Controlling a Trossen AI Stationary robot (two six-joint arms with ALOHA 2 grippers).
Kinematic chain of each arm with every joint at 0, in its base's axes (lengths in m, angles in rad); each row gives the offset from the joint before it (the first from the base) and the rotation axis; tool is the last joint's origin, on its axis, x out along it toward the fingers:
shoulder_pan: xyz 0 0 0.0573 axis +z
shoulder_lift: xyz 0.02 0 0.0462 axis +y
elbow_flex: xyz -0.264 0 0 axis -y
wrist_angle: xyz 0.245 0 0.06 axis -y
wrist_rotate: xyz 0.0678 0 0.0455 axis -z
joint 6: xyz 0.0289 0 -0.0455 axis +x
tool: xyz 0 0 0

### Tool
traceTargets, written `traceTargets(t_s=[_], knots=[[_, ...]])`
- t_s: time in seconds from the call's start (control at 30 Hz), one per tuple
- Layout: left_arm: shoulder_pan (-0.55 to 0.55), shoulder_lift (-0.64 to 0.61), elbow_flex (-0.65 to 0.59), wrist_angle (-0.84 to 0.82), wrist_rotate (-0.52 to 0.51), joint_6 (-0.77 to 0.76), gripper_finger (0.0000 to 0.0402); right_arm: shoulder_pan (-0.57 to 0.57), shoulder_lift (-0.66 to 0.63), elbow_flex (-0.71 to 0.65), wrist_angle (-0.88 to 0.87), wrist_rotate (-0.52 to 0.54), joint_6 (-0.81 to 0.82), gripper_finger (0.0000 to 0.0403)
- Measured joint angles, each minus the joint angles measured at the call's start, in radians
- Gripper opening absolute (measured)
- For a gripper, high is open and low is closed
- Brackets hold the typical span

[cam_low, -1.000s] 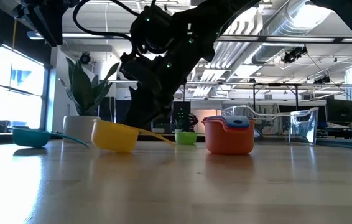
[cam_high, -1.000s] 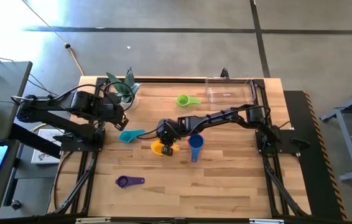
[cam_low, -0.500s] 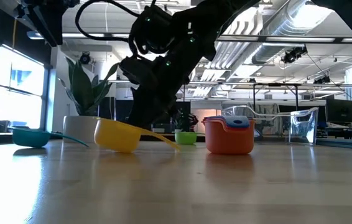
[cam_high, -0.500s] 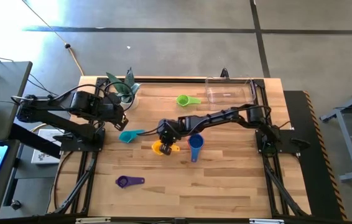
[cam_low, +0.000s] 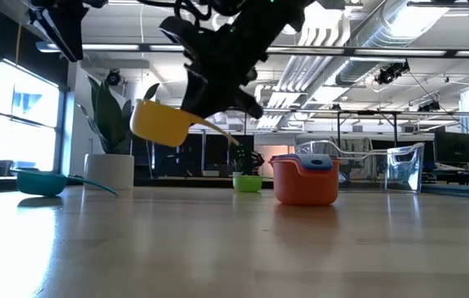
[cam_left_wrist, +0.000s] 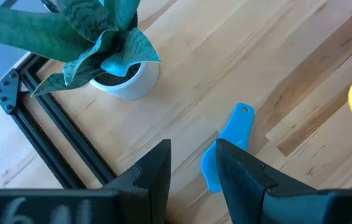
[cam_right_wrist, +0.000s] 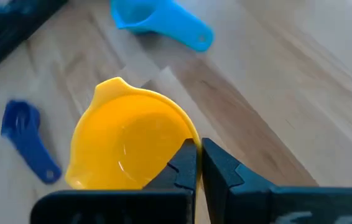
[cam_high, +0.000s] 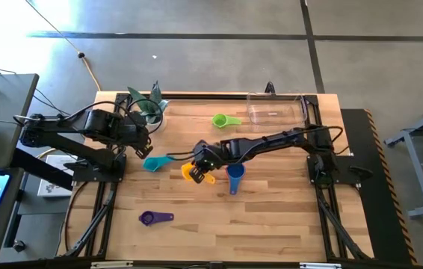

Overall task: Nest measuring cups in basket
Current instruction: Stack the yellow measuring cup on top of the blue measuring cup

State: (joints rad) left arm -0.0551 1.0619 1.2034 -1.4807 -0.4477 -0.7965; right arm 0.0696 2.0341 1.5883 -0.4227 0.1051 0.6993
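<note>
the right claw (cam_high: 205,170) sits just left of the high view's centre, its fingers pinched nearly together on the rim of the yellow cup (cam_high: 189,172), and the low view shows that cup (cam_low: 158,122) clear of the table, tilted, in the upper left-centre of the frame. in the right wrist view the bowl's wall runs between the fingertips (cam_right_wrist: 188,163), so the grip looks narrow and set on the bowl's rim. the likely step is carrying this cup over to the stack: an orange cup (cam_low: 305,184) with a blue cup (cam_high: 235,172) in it, just right of the claw in the high view. to do it well, keep the cup level, bring its bowl squarely above the stack's mouth, line the handle with the blue handle, then lower before loosening; a thin pinch may let the cup swing. whether yellow fits inside blue cannot be judged from here. the basket (cam_high: 276,109) sits at the upper right of the table, well apart, with the green cup (cam_high: 223,120) near its left. the teal cup (cam_high: 155,162) lies left of the claw, the purple cup (cam_high: 152,218) at lower left. the left claw (cam_left_wrist: 191,168) waits, open and empty, by the plant pot (cam_left_wrist: 126,79).
</note>
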Motion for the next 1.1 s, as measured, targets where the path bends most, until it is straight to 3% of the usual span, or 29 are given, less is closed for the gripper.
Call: traceTargets(t_s=[0.37, 0.77, 1.1], knots=[[0.0, 0.0, 0.0, 0.003, 0.0, 0.147, 0.0115, 0.117, -0.129, 0.0, -0.277, 0.306, 0.428, 0.0], [0.0, 0.0, 0.0, 0.036, 0.0, 0.224, 0.0115, 0.302, -0.152, 0.0, -0.69, 0.61, 1.1, 0.0], [0.0, 0.0, 0.0, 0.035, 0.024, 0.233, 0.0115, 0.35, -0.133, 0.0, -0.897, 0.644, 1.482, 0.0]])
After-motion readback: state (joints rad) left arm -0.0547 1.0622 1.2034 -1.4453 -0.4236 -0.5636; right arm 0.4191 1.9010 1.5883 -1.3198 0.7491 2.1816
